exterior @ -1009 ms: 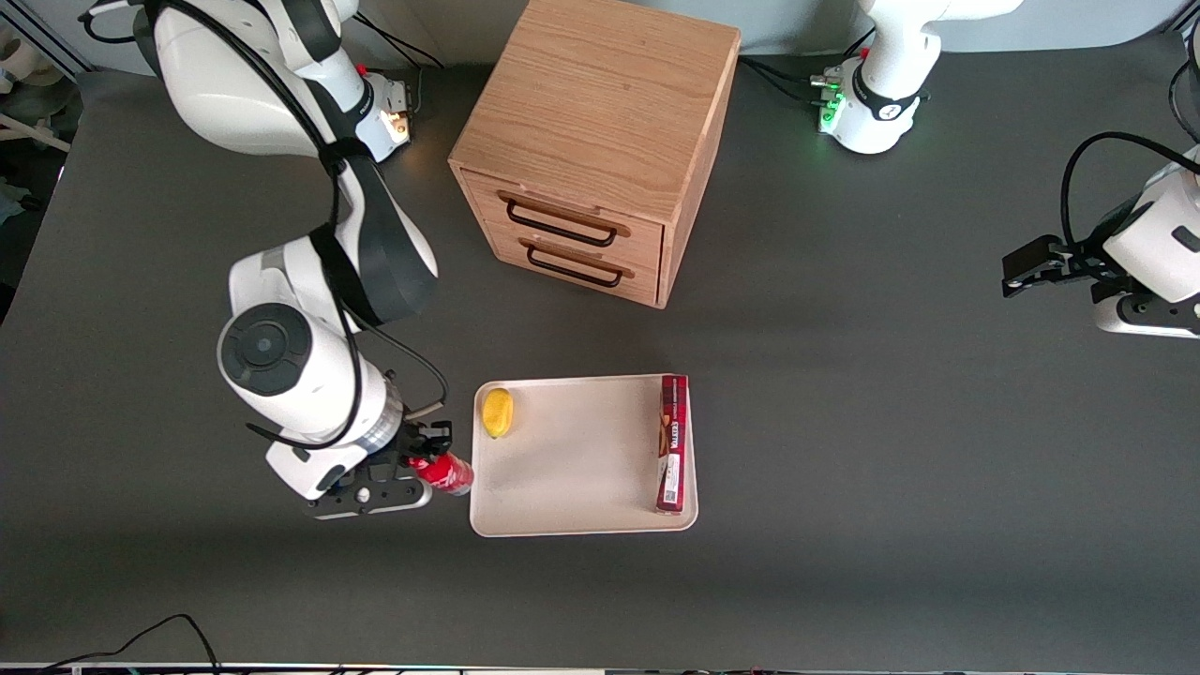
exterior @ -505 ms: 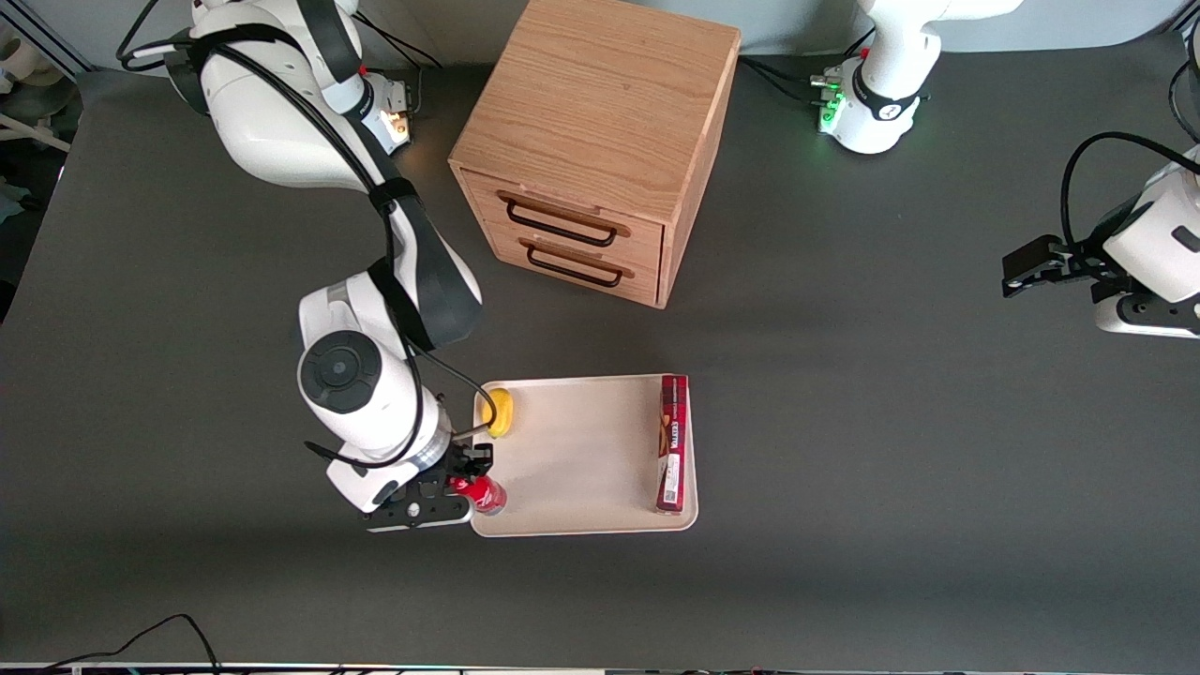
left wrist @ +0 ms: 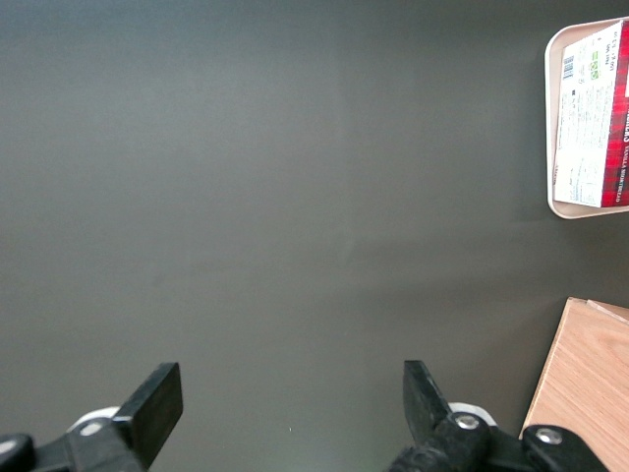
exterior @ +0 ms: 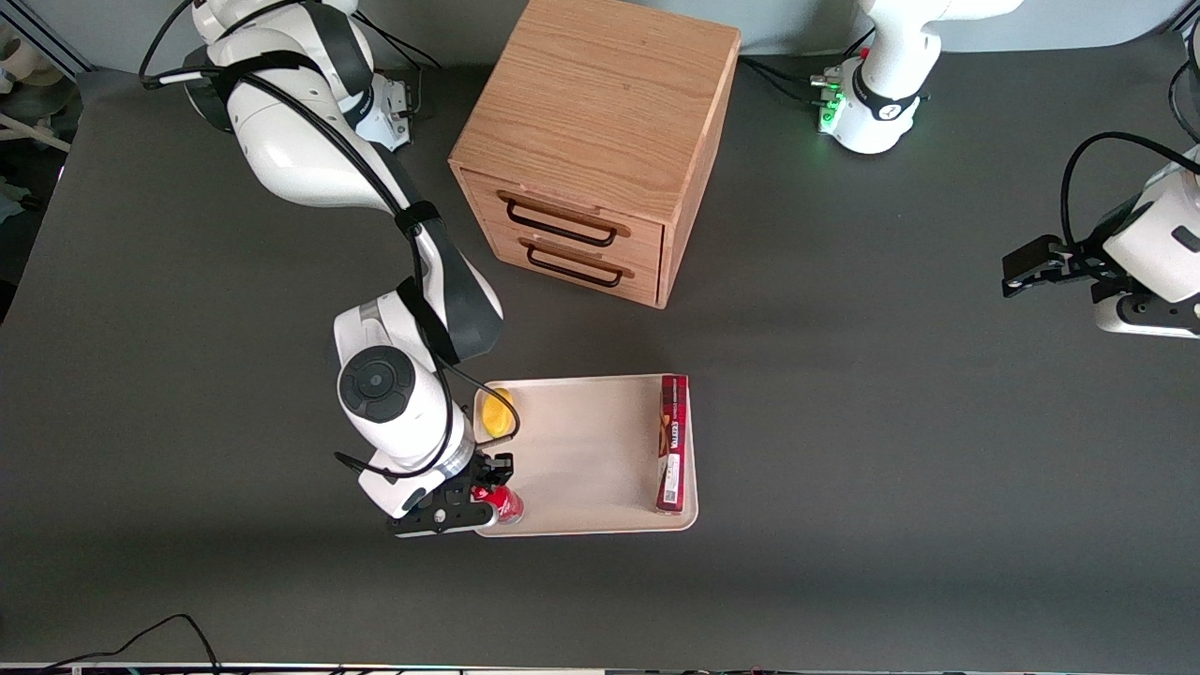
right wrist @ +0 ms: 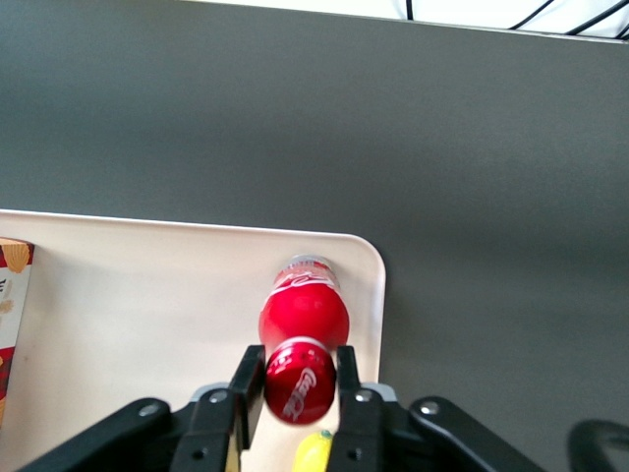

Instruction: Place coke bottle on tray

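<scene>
Gripper (exterior: 483, 504) jaws clamped on cap end of coke bottle (right wrist: 303, 315); long axis near upright, base down over tray (exterior: 581, 459) corner nearest working arm. On tray: one lemon (exterior: 496, 413), one red box (exterior: 672, 442). One cabinet (exterior: 600, 141).

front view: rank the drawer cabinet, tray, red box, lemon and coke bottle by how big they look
1. drawer cabinet
2. tray
3. red box
4. lemon and coke bottle, too alike to rank; the gripper over the tray's corner partly hides the bottle.

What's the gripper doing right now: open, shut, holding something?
Gripper: shut on the coke bottle at its cap, over the tray corner nearest the front camera.
</scene>
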`<state>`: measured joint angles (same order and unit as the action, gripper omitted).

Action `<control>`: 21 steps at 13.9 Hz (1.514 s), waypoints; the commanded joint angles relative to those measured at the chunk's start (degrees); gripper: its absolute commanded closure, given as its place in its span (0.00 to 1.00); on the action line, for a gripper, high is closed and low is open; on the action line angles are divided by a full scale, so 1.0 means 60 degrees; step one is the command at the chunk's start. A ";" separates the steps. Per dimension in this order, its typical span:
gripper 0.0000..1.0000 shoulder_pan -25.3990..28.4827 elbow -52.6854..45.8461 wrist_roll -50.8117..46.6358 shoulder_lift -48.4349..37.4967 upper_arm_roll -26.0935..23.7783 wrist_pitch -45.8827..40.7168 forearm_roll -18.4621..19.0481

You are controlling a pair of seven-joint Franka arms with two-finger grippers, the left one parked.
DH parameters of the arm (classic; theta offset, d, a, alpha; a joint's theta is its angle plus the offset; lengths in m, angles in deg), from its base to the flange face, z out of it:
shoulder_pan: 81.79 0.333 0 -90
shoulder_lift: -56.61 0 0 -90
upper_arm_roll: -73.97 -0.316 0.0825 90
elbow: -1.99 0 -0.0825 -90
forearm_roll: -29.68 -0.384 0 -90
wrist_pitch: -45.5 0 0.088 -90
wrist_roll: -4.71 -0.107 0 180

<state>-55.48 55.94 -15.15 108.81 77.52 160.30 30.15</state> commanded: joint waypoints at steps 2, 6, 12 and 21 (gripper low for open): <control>0.00 0.0142 -0.0275 -0.0616 0.0032 0.0156 -0.0017 0.0097; 0.00 -0.0092 -0.0275 -0.0469 -0.0553 0.0156 -0.0937 0.0053; 0.00 -0.0912 0.2981 0.0568 -0.3842 0.0038 -0.2216 -0.0005; 0.00 -0.2641 0.7606 0.2710 -0.9268 0.0038 -0.3251 -0.0035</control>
<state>-69.71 95.79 -0.79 59.59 78.28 142.18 30.14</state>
